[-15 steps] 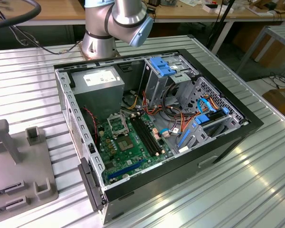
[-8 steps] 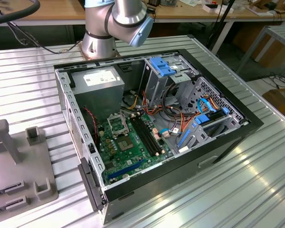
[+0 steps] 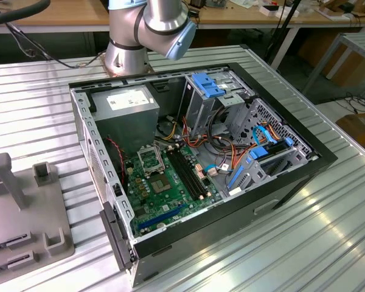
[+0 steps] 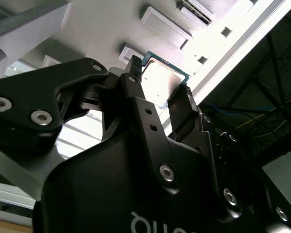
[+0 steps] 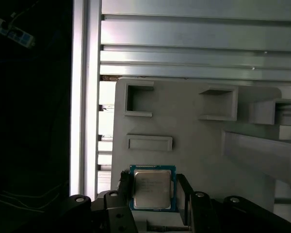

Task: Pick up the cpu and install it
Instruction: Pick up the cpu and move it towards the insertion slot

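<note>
I read the hand as closed on the cpu: one finger against each of two opposite edges, metal top facing the wrist. The chip is lifted clear of the grey holder plate, near its shallow oblong recess. The hand points squarely at the plate.

Robotics lab or workshop: arm base standing on a ribbed aluminium bench, open computer case on it, wooden worktables and loose cables behind.
</note>
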Controlling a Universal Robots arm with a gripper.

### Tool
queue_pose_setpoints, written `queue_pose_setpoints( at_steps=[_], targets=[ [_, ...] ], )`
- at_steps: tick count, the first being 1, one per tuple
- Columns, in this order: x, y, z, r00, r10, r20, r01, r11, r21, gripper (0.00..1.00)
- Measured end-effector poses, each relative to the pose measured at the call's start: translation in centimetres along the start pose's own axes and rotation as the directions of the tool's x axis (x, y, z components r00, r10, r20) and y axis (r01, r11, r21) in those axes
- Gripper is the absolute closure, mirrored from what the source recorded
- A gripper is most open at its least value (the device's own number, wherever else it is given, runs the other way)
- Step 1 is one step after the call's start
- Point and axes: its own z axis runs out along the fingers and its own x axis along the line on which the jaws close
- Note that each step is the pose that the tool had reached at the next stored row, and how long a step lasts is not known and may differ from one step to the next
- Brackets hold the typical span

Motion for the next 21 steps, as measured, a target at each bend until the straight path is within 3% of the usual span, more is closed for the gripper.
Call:
queue_pose_setpoints(
  at_steps=[21],
  targets=[
    [0.01,0.02,-0.9,1.0,0.0,-0.0003,0.0,1.0,0.0001,0.53]
  ],
)
